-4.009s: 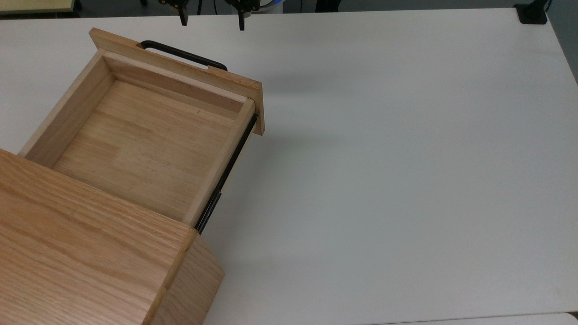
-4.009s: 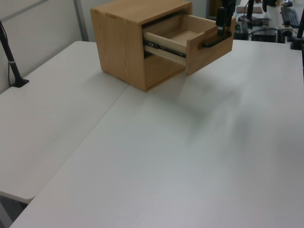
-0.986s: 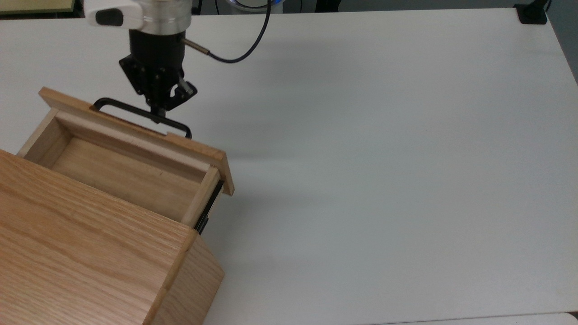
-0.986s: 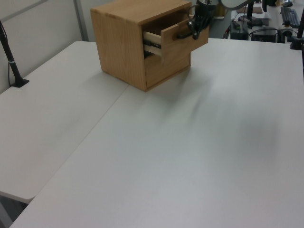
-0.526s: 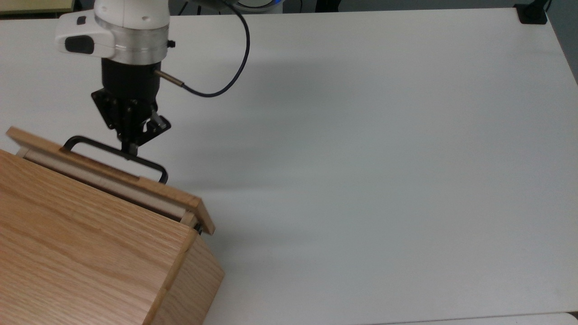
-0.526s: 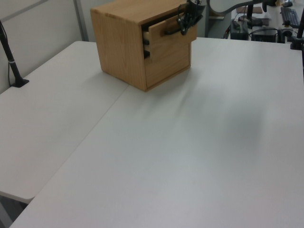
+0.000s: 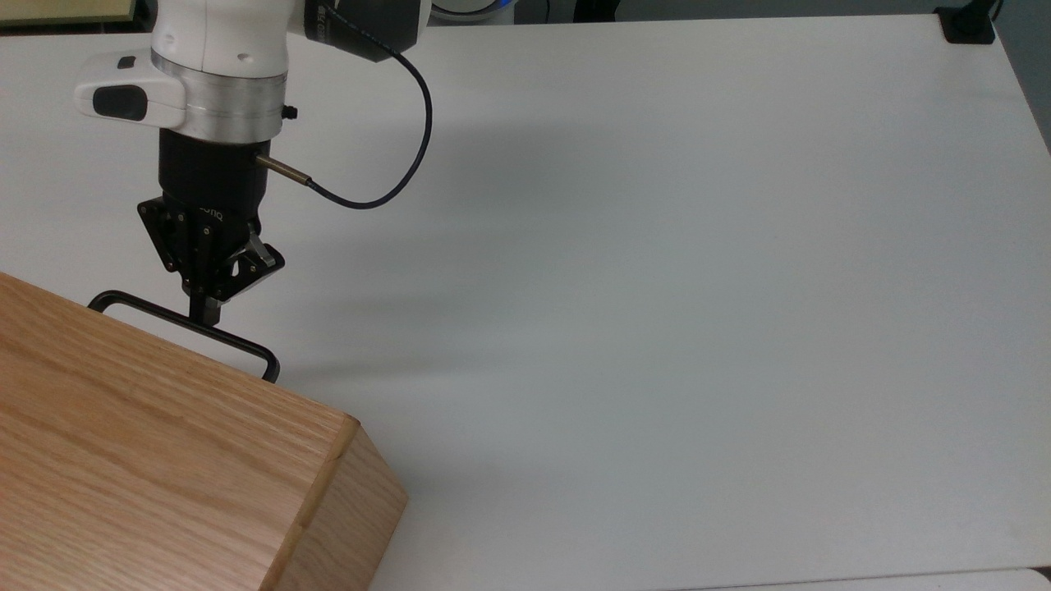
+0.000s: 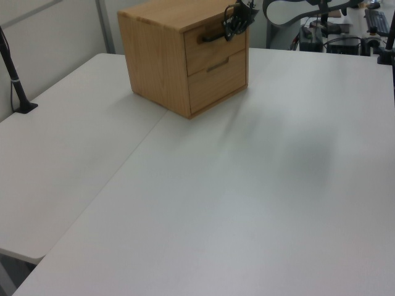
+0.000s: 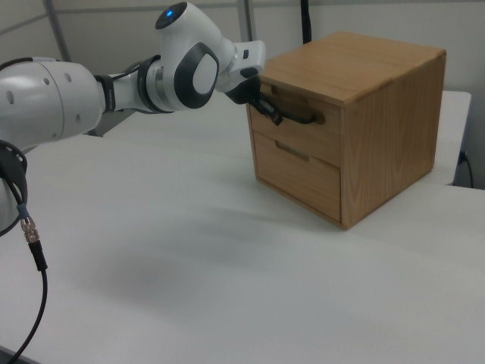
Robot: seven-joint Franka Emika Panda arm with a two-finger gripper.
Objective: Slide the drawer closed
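Slid fully home since a second ago, the light oak wooden drawer (image 9: 299, 133) sits flush at upper left, and the black two-finger gripper (image 7: 205, 312), jaws nipped together on the black metal bar handle (image 7: 185, 322), should ease off gently.

Even, bright indoor light falls from overhead across the white table (image 7: 698, 246); no hard glare appears on it; in the top view a soft, wide grey shadow of the robot arm (image 7: 222, 74) stretches toward the top view's right from the cabinet (image 7: 123, 443); in the left view a faint, diffuse shadow lies on the table in front of the cabinet; in the right view a blurred dark patch sits on the table beneath the arm; the right view's background looks slightly soft; the wood grain in the top view reads crisply.
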